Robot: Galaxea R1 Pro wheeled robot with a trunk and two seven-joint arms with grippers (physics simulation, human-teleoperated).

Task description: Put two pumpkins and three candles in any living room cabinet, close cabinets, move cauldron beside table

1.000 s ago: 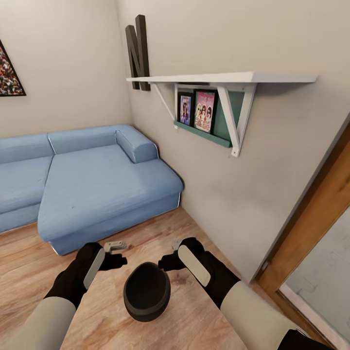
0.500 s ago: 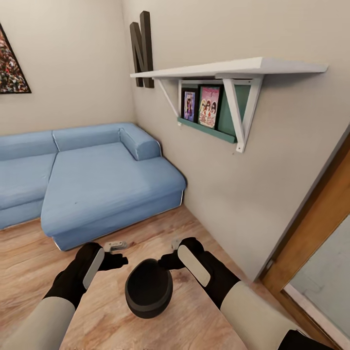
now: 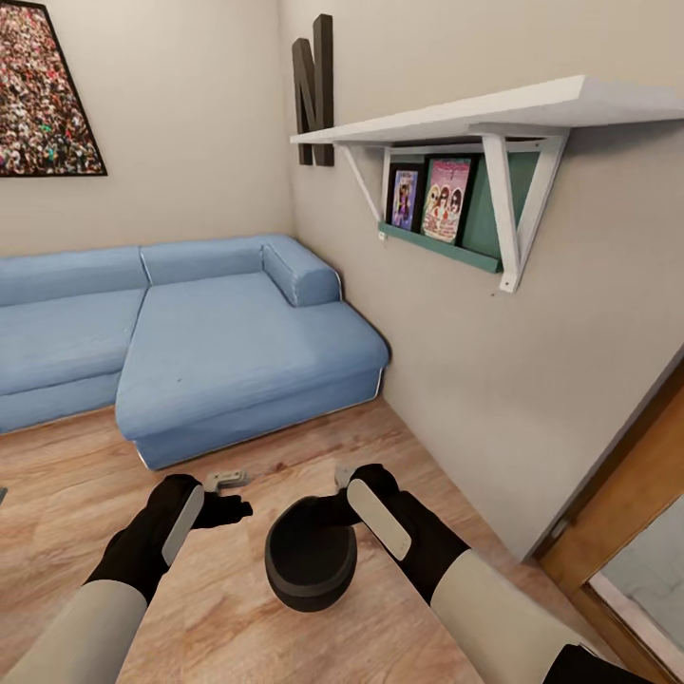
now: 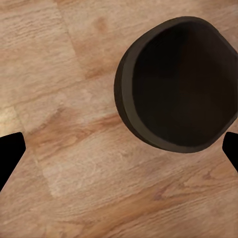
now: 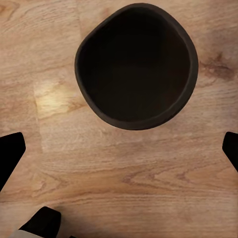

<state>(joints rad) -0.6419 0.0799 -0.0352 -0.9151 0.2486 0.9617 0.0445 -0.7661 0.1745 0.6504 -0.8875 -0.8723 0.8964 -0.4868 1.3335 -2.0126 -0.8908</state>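
The cauldron [image 3: 311,560], a small round black pot with a wide mouth, stands upright on the light wood floor in the head view, below and between my two hands. My left gripper [image 3: 225,480] hangs open above the floor to its left. My right gripper [image 3: 344,475] is open just above its far rim. The left wrist view looks down on the cauldron [image 4: 178,84] off to one side of the open left gripper [image 4: 119,153]. In the right wrist view the cauldron [image 5: 136,64] lies ahead of the open right gripper [image 5: 119,151]. Its inside looks empty. Pumpkins, candles, cabinet and table are out of view.
A blue corner sofa [image 3: 190,342] fills the far left corner. A white wall shelf [image 3: 494,114] with framed pictures juts from the right wall at head height. A wooden door frame [image 3: 617,513] stands at the right. Plank floor [image 3: 76,475] lies open to the left.
The whole picture has slid right, so the camera has turned left. The cauldron has drifted right with the floor, now closer under my right gripper. Both grippers stay open.
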